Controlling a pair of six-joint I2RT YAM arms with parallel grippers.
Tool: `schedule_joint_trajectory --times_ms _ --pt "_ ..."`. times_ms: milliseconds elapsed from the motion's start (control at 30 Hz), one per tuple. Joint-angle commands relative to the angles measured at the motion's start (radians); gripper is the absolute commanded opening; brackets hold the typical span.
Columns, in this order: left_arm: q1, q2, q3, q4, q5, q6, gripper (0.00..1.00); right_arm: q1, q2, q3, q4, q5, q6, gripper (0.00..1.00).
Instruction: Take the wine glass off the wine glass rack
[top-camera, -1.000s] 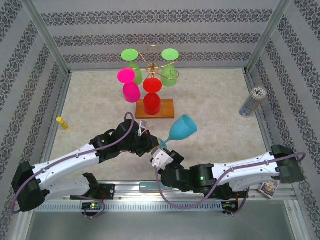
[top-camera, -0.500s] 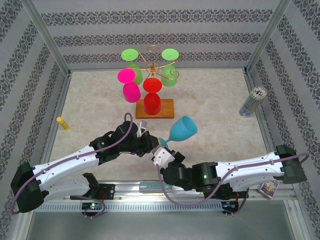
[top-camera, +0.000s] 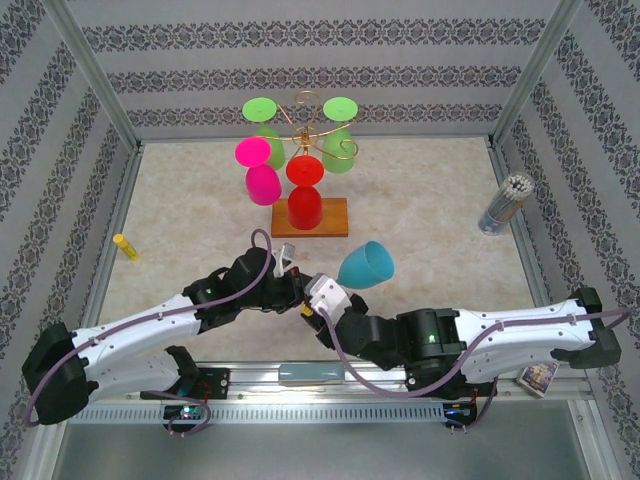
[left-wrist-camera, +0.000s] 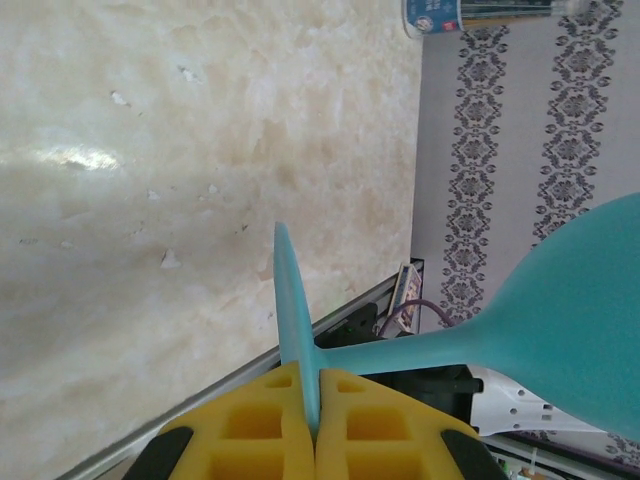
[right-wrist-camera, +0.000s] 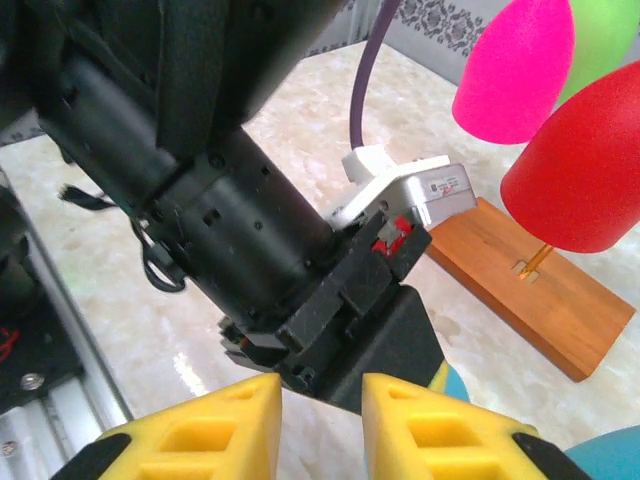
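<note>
A teal wine glass (top-camera: 366, 265) hangs tilted above the table in front of the wine glass rack (top-camera: 310, 217), a gold wire stand on a brown wooden base. My left gripper (left-wrist-camera: 318, 378) is shut on the glass's flat foot (left-wrist-camera: 296, 320); the stem runs right to the bowl (left-wrist-camera: 585, 320). My right gripper (right-wrist-camera: 320, 400) stands open close behind the left gripper's black body, nothing between its yellow pads (right-wrist-camera: 210, 425). On the rack hang a red glass (top-camera: 304, 195), a pink glass (top-camera: 260, 170) and two green ones (top-camera: 338, 135).
A cup of pencils (top-camera: 505, 203) stands at the right wall. Near the left wall lies a yellow marker (top-camera: 125, 246). A small card box (top-camera: 539, 376) sits by the right arm's base. The rack's wooden base (right-wrist-camera: 530, 285) is just past both grippers.
My right gripper has opened and let go of the teal glass, and its arm has risen. The glass, still in the left gripper, has sunk slightly.
</note>
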Motion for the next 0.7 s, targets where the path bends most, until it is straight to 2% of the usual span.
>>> schedule_joint_trajectory --times_ms 0,167,300,400,500,667 --pt "0.006 0.008 -0.05 0.145 -0.009 0.044 0.0 -0.009 0.012 0.112 -0.133 -0.098 0.061 0.3" --pt "0.006 0.029 -0.122 0.289 -0.002 0.04 0.0 -0.053 -0.009 0.186 -0.18 -0.165 0.112 0.31" --pt "0.006 0.045 -0.144 0.333 0.003 0.055 0.0 -0.118 -0.049 0.227 -0.238 -0.241 0.147 0.31" --pt "0.006 0.054 -0.185 0.426 -0.005 0.044 0.0 -0.176 -0.092 0.243 -0.287 -0.274 0.16 0.35" --pt "0.006 0.064 -0.226 0.517 -0.009 0.024 0.0 -0.264 -0.143 0.24 -0.341 -0.293 0.194 0.37" --pt "0.006 0.084 -0.264 0.598 -0.012 0.018 0.0 -0.443 -0.201 0.231 -0.414 -0.411 0.227 0.45"
